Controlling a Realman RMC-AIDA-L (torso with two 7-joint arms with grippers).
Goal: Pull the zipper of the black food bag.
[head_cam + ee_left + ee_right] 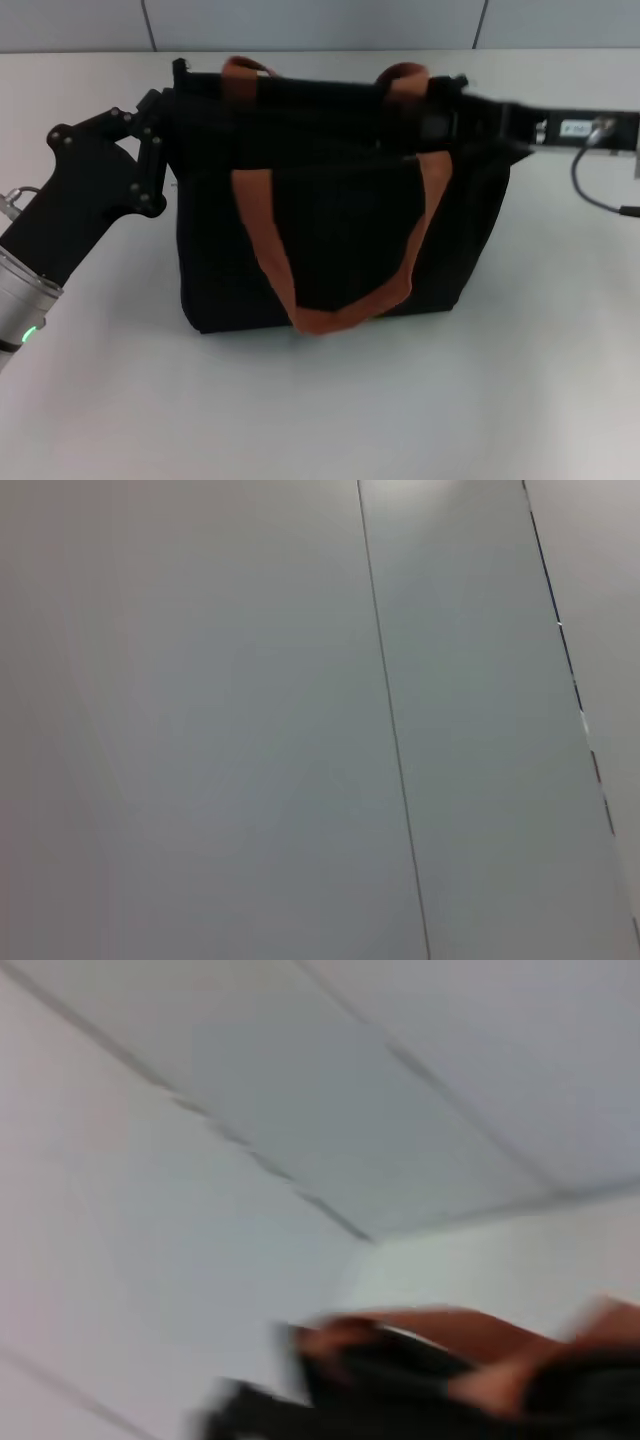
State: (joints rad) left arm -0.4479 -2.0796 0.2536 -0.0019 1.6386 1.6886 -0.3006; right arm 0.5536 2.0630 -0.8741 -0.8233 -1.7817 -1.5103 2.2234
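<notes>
Zipper not discernible; it should run along the top edge of the black food bag (330,200), which stands upright mid-counter (560,380), front orange strap handle (330,300) hanging down its face. Left end effector (160,140) presses at the bag's top left corner, probably bracing it against the pull; finger opening cannot be told. Right end effector (445,115) reaches in at the top right corner near the rear handle, likely where the pull tab sits; its grip is not visible
</notes>
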